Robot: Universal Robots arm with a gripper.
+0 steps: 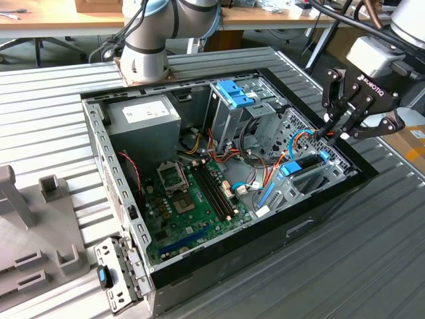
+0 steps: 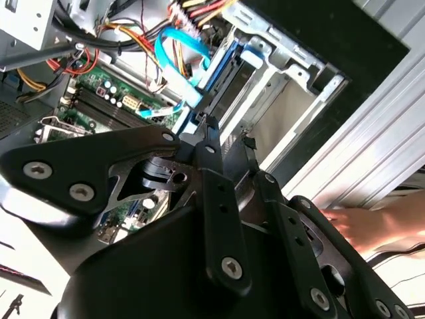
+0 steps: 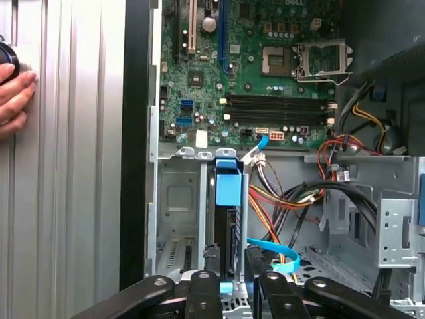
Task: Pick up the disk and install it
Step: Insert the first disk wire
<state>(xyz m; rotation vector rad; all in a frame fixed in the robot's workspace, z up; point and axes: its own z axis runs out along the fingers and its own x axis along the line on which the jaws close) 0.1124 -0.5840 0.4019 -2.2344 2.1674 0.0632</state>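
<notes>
The install step is in hand, and late in it by my judgement: the disk stands on edge in a slot of the grey drive bay inside the open computer case, blue tabs showing. The hand sits right at the disk's near end; clenched or released, I cannot tell. Seating it home would call for a straight press along the slot, clear of the light-blue cable just beside

You see the disk standing on edge in a slot of the grey drive cage: black body, bright blue rails and end tab.
</notes>
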